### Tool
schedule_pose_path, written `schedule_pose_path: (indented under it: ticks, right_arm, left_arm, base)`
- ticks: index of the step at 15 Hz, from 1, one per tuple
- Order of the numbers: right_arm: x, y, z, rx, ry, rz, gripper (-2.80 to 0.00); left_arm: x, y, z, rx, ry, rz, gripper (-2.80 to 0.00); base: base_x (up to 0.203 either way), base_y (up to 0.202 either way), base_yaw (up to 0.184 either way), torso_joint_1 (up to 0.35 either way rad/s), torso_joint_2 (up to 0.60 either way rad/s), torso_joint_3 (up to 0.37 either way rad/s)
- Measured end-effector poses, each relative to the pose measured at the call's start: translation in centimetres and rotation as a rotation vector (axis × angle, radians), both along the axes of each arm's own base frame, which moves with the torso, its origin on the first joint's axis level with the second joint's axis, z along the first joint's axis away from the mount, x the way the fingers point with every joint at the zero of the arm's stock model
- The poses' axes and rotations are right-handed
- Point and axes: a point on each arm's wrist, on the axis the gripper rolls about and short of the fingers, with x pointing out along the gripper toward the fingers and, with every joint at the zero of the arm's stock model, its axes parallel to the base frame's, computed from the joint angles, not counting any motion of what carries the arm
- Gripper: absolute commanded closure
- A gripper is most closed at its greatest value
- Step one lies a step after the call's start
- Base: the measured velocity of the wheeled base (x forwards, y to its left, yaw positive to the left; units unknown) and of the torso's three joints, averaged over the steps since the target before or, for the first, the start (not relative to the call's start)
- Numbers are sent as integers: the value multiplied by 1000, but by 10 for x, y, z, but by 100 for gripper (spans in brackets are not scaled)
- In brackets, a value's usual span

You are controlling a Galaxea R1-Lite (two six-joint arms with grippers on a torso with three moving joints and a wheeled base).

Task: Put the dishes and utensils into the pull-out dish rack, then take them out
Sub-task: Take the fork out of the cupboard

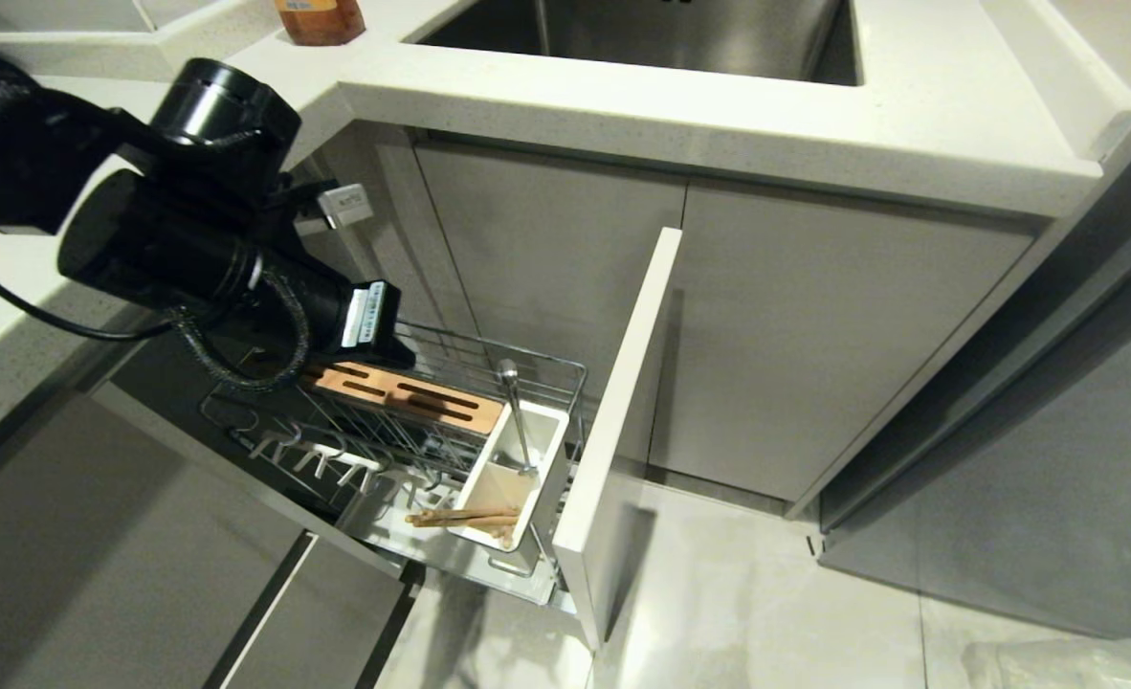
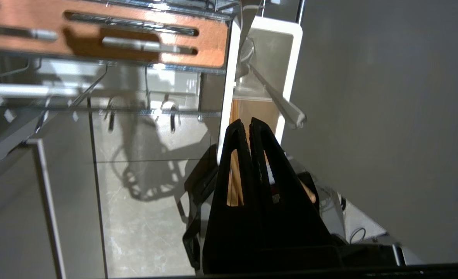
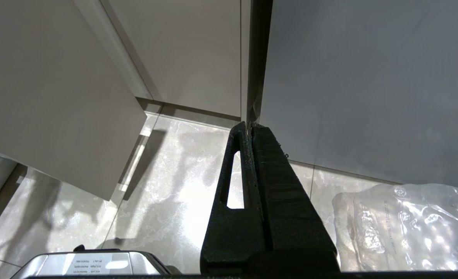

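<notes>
Presently the rack [image 1: 412, 450] stands pulled out beneath the counter [image 1: 719, 105], its grey front panel [image 1: 613, 431] on the right, the wooden block [image 1: 403, 392] along its far side. Within it the white box [image 1: 537, 478] sits against the panel, holding the chopsticks [image 1: 460, 518] lying at its near end and the spoon [image 1: 518, 411] upright at its far end. Left gripper [image 2: 249, 123] hangs above and to the left of the box, jaws pressed together and empty; right gripper [image 3: 249, 126] is low near the floor, likewise closed and empty.
</notes>
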Motion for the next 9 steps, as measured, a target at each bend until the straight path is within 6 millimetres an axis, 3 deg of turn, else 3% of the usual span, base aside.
schedule_pose_path:
  ticks: [5, 9]
  right_arm:
    - [0, 0, 0, 0, 0, 0, 0]
    - [0, 0, 0, 0, 0, 0, 0]
  left_arm:
    - [35, -15, -33, 5, -67, -19, 0]
    - [47, -19, -43, 103, -144, -133, 0]
  base:
    - [0, 0, 0, 0, 0, 0]
    - [0, 0, 0, 0, 0, 0]
